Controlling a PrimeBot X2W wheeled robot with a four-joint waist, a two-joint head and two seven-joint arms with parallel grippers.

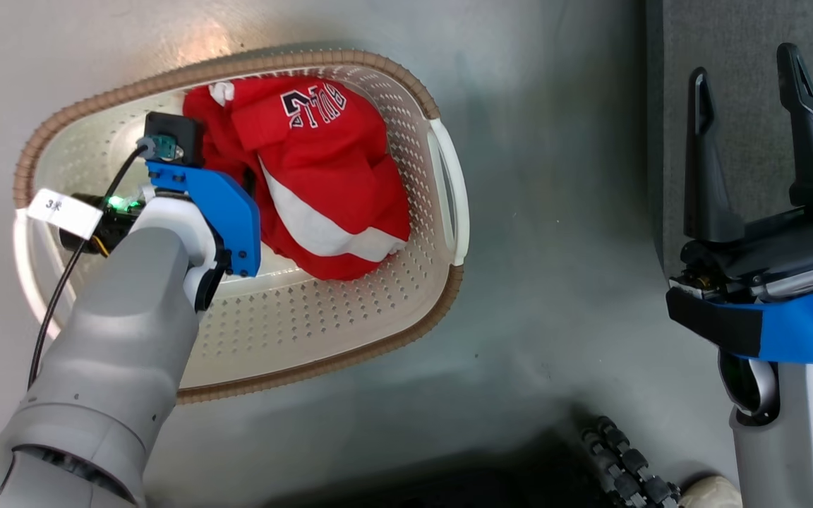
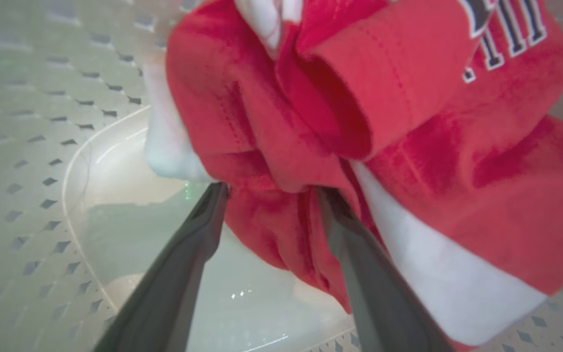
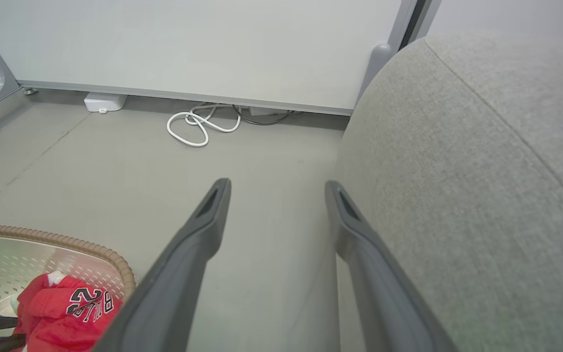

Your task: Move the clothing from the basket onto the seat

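Lying crumpled in basket (image 1: 308,324), red clothing (image 1: 322,169) (white-striped, lettered), left gripper (image 2: 271,193) apart astride it, right gripper (image 1: 744,67) apart.

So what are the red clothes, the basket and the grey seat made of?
The red clothing looks like soft fabric: it bunches and shows stitched seams. The basket looks like glossy cream plastic with punched holes; its brown rim looks woven, maybe moulded. The seat looks like matte grey woven cloth.
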